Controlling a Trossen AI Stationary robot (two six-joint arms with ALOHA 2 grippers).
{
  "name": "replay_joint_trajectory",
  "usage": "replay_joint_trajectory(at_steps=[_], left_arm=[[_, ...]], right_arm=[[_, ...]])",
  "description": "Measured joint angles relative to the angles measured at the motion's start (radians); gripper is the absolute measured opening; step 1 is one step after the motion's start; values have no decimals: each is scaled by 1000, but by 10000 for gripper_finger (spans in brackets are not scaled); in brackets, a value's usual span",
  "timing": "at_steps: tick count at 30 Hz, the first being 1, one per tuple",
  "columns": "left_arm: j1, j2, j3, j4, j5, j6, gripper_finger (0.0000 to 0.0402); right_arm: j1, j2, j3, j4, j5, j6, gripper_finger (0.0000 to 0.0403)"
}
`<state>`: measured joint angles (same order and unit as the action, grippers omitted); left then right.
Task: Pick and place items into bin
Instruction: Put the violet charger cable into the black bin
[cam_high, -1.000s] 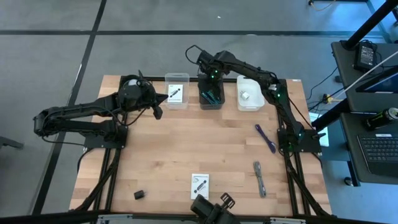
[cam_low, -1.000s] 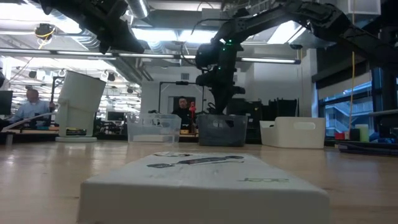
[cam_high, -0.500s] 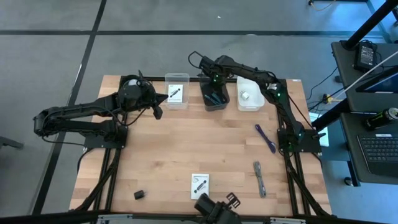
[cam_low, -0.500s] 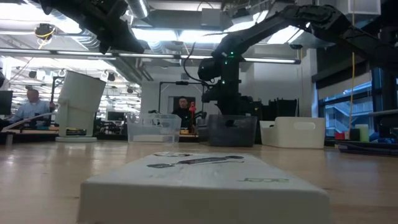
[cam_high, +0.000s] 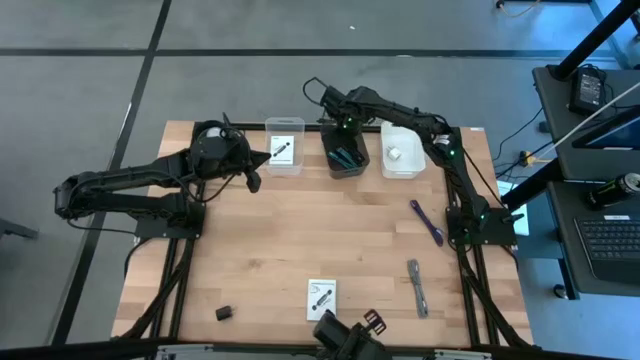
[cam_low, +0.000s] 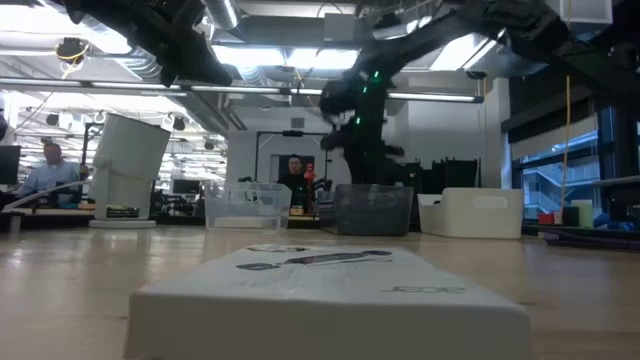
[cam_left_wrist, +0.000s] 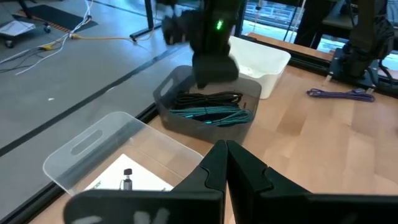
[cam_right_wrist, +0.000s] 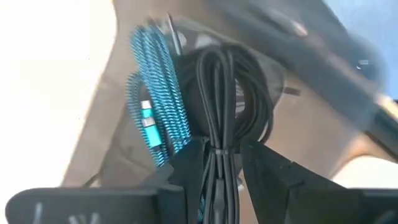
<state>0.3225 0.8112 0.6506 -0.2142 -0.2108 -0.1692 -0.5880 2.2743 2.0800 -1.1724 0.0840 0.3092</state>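
- The right gripper (cam_high: 338, 122) is held directly above the dark grey bin (cam_high: 344, 158), the middle of 3 containers lined along the far edge of the table (cam_high: 260, 250); that position suits a release straight down into it.
- In the right wrist view its fingers (cam_right_wrist: 186, 167) are seen a little spread, with a tied black coiled cable (cam_right_wrist: 225, 118) between and beyond them. Whether the cable is pinched or already freed cannot be told; it appears to lie in the bin.
- A teal braided cable (cam_right_wrist: 155, 112) is lying beside the black one in the same bin, so cables are evidently being gathered there.
- The left gripper (cam_high: 252, 180) is parked over the table just beside the clear bin (cam_high: 285, 147), its fingers (cam_left_wrist: 239, 168) pressed together and empty; it is judged to be waiting out of the way.
- 1 white printed card (cam_high: 283, 150) is lying flat in the clear bin, and 1 small pale block (cam_high: 395, 153) is resting in the white bin (cam_high: 402, 165); sorting by kind is suggested.
- Not yet binned on the table: a purple cable (cam_high: 427, 222) and a grey cable (cam_high: 416, 287) on the right arm's side, a white printed box (cam_high: 321, 298) near the front edge, and a small black block (cam_high: 223, 313) at the front left.
- The task is judged well short of complete, with 4 items left out.
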Motion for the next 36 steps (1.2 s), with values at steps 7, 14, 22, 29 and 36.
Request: replay_joint_trajectory(at_steps=[7, 14, 22, 29, 36], left_arm=[[0, 0, 0, 0, -3, 60, 2], [0, 0, 0, 1, -6, 60, 2], [0, 0, 0, 1, -8, 60, 2], [0, 0, 0, 1, -8, 60, 2], [0, 0, 0, 1, -4, 60, 2]], right_arm=[[0, -152, 0, 3, 0, -26, 114], [26, -191, 1, -36, -103, -4, 104], [130, -185, -8, -86, -105, -39, 87], [198, -230, -9, -219, -4, -48, 62], [232, -465, -271, -104, 47, 29, 9]])
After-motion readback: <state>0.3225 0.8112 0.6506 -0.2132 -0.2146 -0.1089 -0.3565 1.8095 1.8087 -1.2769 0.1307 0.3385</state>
